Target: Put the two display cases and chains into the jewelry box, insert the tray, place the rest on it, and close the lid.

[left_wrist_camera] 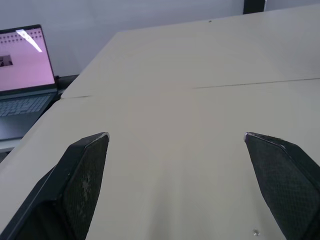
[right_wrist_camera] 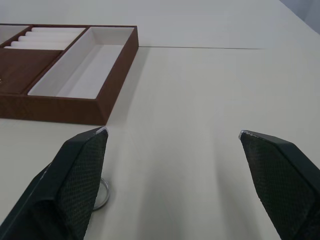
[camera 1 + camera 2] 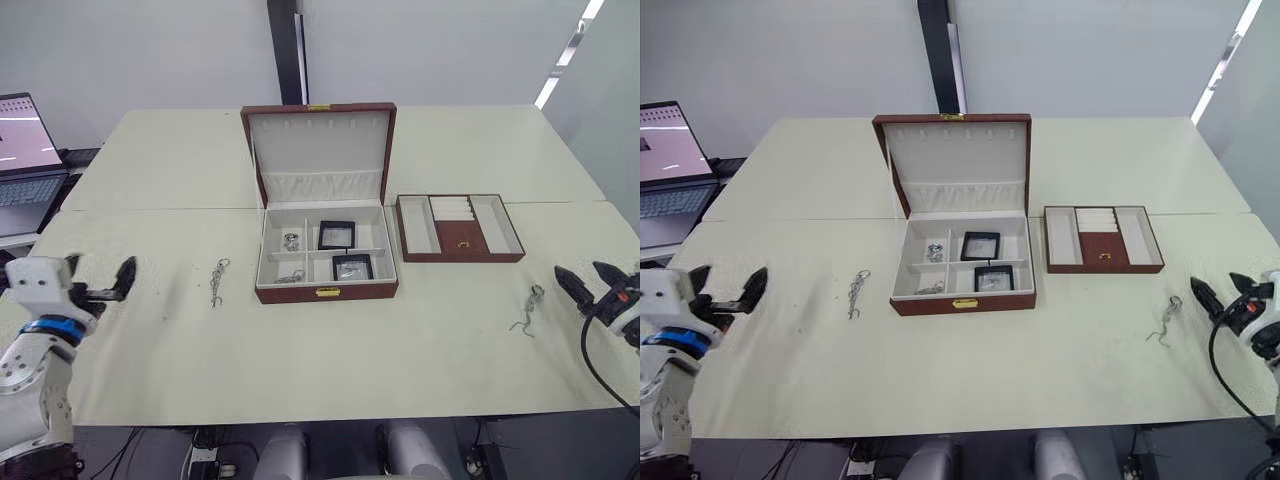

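Nearest, at the table's (image 3: pixel 330 370) front corners, both grippers are hovering empty with fingers spread wide. The left gripper (image 3: pixel 112 285) is sitting over the left side of the table, pointing toward the back; the right gripper (image 3: pixel 588 279) is sitting at the right edge, also pointing toward the back. A broad strip of bare table is lying between them along the front edge.

Just inside the right gripper, one chain (image 3: pixel 527 309) is lying loose on the table, its ring (image 2: pixel 100 194) showing beside the right gripper's finger in the right wrist view. Toward the left, another chain (image 3: pixel 217 281) is lying between the left gripper and the jewelry box, well apart from both.

Further back in the middle, the jewelry box (image 3: pixel 327 291) is standing open, its front wall with the gold clasp facing the robot. Two display cases (image 3: pixel 336 235) are lying in its right-hand compartments, one behind the other, and silvery chain pieces (image 3: pixel 291 240) are lying in the left ones. The lid (image 3: pixel 320 150) is standing upright at the back.

Just beside the box's right wall, with a narrow gap, the tray (image 3: pixel 458 228) is resting flat on the table, open table lying to its right.

Farthest left, a laptop (image 3: pixel 25 160) is sitting beyond the table's edge.
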